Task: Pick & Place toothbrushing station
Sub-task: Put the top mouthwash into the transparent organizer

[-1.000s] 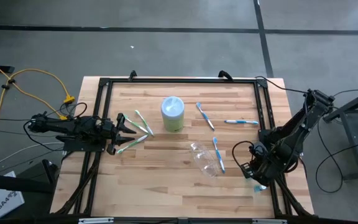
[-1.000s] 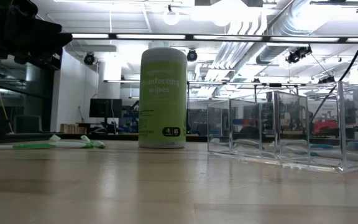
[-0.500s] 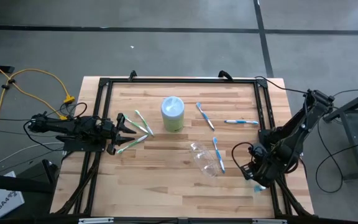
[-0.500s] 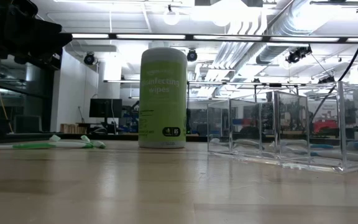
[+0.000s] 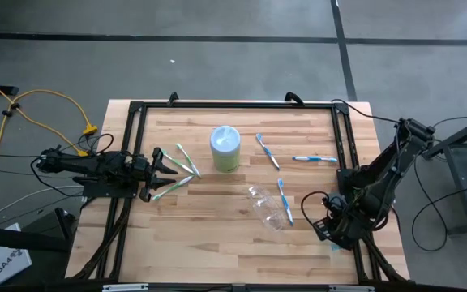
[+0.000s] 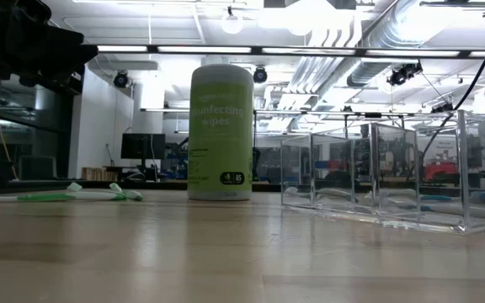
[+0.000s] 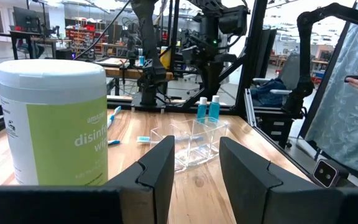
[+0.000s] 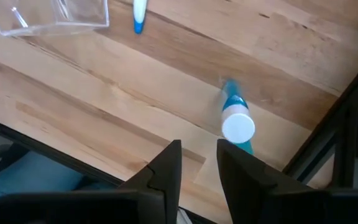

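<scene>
Right gripper [image 8: 197, 165] is down at the near right corner of the surface [image 5: 217, 243], by the frame rail. Its fingers [image 8: 166, 168] are a little apart with nothing between them, and a small blue tube [image 8: 236, 121] with a white end stands on the wood just past the tips, not touching.

The clear container [image 5: 266, 207] lies near the middle, a bit toward the right arm, with a blue toothbrush [image 5: 285, 200] right against its side. Two more blue brushes [image 5: 267, 151] lie farther back, well apart from each other.

Left gripper [image 5: 164, 164] hangs over the left side, fingers [image 7: 160, 171] spread and empty, pointing at the wipes can [image 5: 225, 148]. Green brushes [image 5: 186, 161] are scattered just beside it, between gripper and can.

From the left wrist camera, two white-capped blue tubes [image 7: 207, 111] stand upright behind the container.
</scene>
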`<state>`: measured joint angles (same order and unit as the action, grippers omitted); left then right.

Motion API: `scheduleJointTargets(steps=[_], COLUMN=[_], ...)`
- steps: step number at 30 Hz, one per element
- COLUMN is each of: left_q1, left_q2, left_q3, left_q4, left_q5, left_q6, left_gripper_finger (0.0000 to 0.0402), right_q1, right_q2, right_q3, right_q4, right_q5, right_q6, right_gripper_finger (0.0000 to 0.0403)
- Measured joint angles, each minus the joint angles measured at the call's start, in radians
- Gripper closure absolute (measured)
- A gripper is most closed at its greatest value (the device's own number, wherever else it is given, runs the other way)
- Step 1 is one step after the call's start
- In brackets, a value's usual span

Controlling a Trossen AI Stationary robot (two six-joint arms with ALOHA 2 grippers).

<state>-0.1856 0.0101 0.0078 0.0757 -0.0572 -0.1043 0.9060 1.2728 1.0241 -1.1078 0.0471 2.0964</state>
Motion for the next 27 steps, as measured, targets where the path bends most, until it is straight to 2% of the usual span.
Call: scheduleJointTargets(steps=[11, 20, 23, 27], left_q1=[0.0, 0.0, 0.0, 0.0], left_q2=[0.0, 0.0, 0.0, 0.0], left_q3=[0.0, 0.0, 0.0, 0.0], left_q4=[0.0, 0.0, 0.0, 0.0], left_q5=[0.0, 0.0, 0.0, 0.0], left_q6=[0.0, 0.0, 0.0, 0.0], left_gripper_finger=[0.0277, 0.0277, 0.0277, 0.0277], right_q1=[0.066, 0.072, 0.071, 0.071], right_q2=[0.011, 0.051, 0.055, 0.055], right_q3=[0.0, 0.0, 0.0, 0.0], right_q4=[-0.003, -0.013, -0.016, -0.021], right_q5=[0.0, -0.026, -0.02, -0.02], right_q6=[0.103, 0.102, 0.098, 0.092], right_gripper_finger=[0.0309, 0.0309, 0.0295, 0.0257])
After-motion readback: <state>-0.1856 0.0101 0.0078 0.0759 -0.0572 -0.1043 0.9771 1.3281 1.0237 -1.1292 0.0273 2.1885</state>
